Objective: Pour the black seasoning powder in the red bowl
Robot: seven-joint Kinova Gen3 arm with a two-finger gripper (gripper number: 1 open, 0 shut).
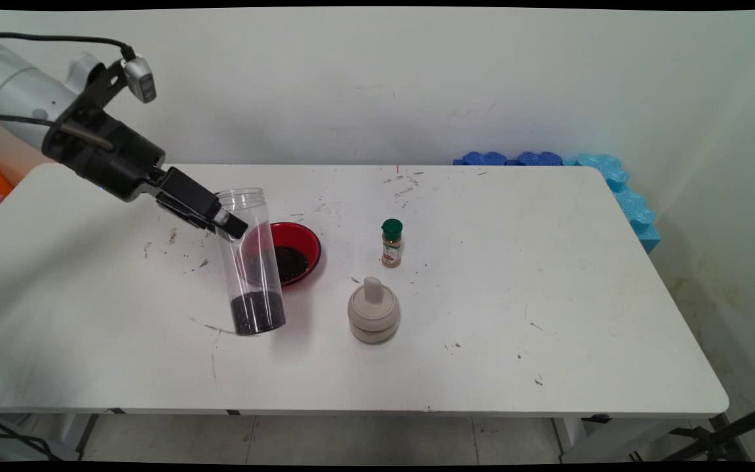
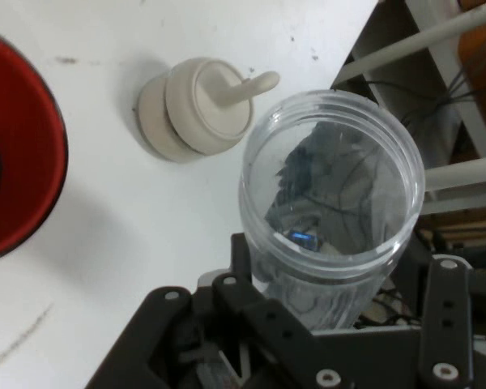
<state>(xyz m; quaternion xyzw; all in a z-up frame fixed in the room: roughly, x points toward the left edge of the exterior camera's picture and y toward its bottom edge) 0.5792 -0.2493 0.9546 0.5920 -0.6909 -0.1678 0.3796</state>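
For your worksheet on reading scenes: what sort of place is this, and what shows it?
Probably a robotics lab, not a kitchen: a gripper holds a clear jar over a scuffed white table against a bare wall, with blue foam stacked behind.

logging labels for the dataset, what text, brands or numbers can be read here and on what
None can be read.
Spice bottle with the green cap: its label carries print, too small and blurred to make out.
Clear jar held in the gripper, red bowl, beige lidded pot: no lettering visible.
Arm and gripper: no legible marking in either view.
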